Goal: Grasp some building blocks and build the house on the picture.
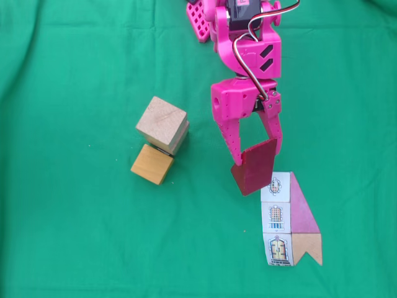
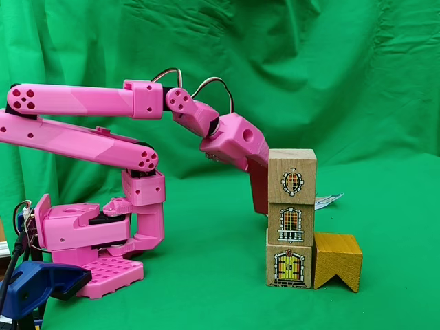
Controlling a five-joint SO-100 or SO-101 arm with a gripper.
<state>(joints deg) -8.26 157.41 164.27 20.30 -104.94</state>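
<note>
In the fixed view from above, the pink gripper point(image 1: 255, 162) is clamping its fingers onto the dark red wedge point(image 1: 254, 166), holding it just above the top of the picture point(image 1: 290, 220) lying on the green cloth point(image 1: 74, 236). To the left, well apart, three pale wooden cubes point(image 1: 162, 123) are sitting stacked, touching an orange-yellow cube point(image 1: 152, 164). In the side fixed view, a three-block tower with window and door drawings point(image 2: 291, 227) is standing beside a notched yellow block point(image 2: 337, 260).
</note>
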